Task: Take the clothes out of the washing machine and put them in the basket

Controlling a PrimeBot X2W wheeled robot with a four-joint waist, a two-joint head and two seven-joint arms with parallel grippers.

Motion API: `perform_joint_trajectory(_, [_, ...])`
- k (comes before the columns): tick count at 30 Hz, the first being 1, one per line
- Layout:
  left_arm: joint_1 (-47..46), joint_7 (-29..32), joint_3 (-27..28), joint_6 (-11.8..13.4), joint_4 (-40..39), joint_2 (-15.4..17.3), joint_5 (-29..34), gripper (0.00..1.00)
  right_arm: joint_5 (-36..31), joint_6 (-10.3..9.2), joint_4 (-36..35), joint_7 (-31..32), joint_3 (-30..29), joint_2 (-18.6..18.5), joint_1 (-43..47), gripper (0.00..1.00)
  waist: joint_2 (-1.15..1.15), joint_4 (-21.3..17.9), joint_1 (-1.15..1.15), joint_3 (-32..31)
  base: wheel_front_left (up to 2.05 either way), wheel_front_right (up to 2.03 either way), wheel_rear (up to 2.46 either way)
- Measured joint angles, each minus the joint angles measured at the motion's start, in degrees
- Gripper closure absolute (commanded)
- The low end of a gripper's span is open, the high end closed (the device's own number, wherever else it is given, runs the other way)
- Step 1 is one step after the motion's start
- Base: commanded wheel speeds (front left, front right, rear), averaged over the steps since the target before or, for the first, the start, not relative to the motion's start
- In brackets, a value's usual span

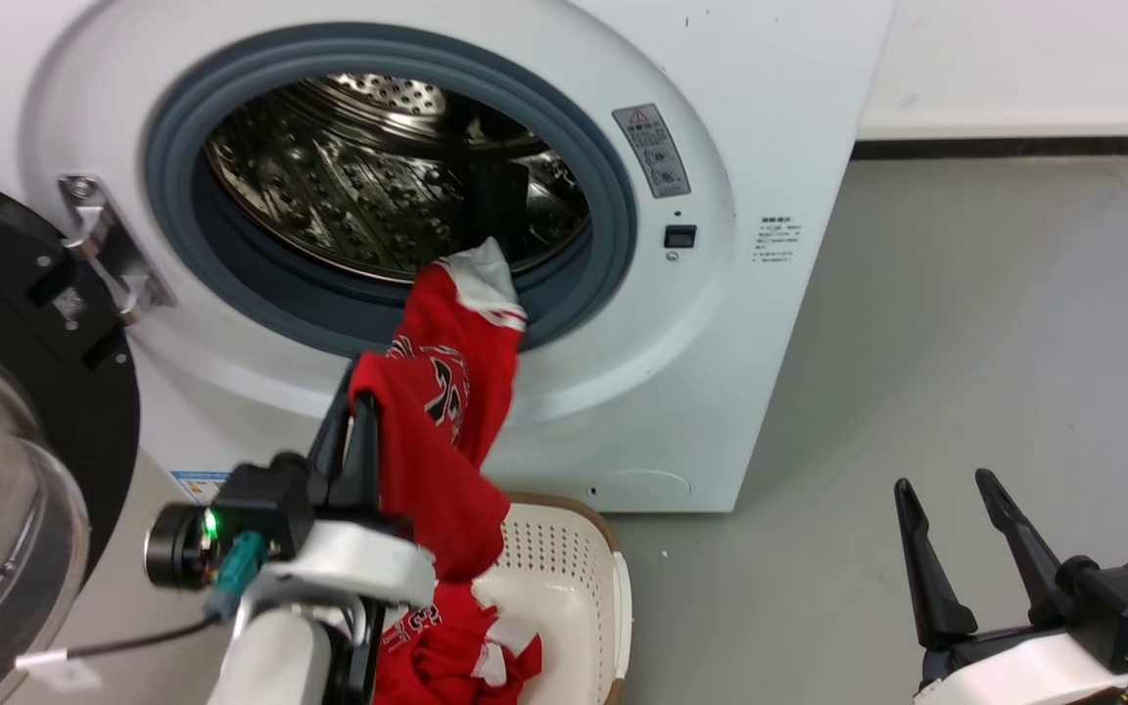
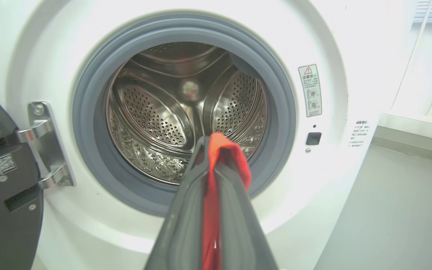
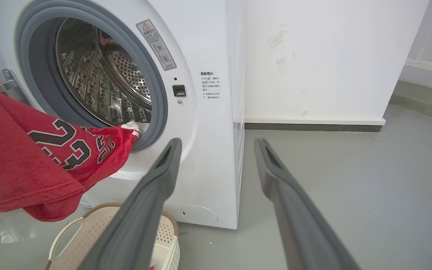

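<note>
**Red jersey half out of the washer, pinched by the left gripper**

Left of centre in the head view, the left gripper (image 1: 353,394) has its two fingers pressed together on a fold of the red jersey (image 1: 451,392). The left wrist view shows a strip of red cloth squeezed between the fingers right up to the tips. The jersey hangs over the fingertips like a towel over a rail. Its white cuff (image 1: 481,272) lies on the grey seal (image 1: 613,225) at the lower edge of the washer (image 1: 779,147) porthole. Its tail drops toward the basket (image 1: 613,578) at bottom centre, just in front of the washer. A second red piece (image 1: 456,656) lies in the basket.

At lower right the right gripper (image 1: 946,485) has its fingers spread and holds nothing, well apart from the clothes.

The jersey looks light and limp, with no shape of its own, so it will likely drape, swing and trail wherever it is carried. The cloth seems matte and not slippery, so a pinch on a bunched fold should hold better than one on a single edge. It is not fragile. The rubber seal may drag on the cuff, though, and the door hinge (image 1: 99,245) at upper left could snag a loose end.

A hold near the middle leaves two long ends hanging. The cuff end probably has to clear the porthole lip before the tail can settle into the basket.
</note>
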Motion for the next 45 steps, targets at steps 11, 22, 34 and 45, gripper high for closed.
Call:
perform_joint_trajectory(11, [13.7,3.2,-1.4,3.6,-12.4,-0.1,0.6,1.00,0.0,0.00,-1.2,0.8,-0.6,0.0,1.8,0.00,0.00,2.2,0.01,-2.1,0.00,0.00,0.00])
perform_joint_trajectory(22, [18.6,4.7,-2.6,4.6,-14.8,-0.6,-0.7,1.00,0.0,0.00,-2.6,1.1,-0.6,0.0,1.1,0.00,0.00,2.5,0.02,1.2,0.00,0.00,0.00])
perform_joint_trajectory(34, [7.9,0.2,1.5,4.2,2.4,-2.4,-4.1,1.00,-0.7,0.00,-3.9,1.0,0.0,0.0,-4.0,0.00,0.00,0.3,0.02,11.4,0.00,0.00,0.00])
perform_joint_trajectory(45, [-4.5,0.1,7.6,-0.1,21.0,-1.8,-3.6,1.00,0.0,0.00,-3.5,-1.2,1.7,0.0,-10.1,0.00,0.00,-4.1,0.02,24.2,0.00,0.00,0.00])
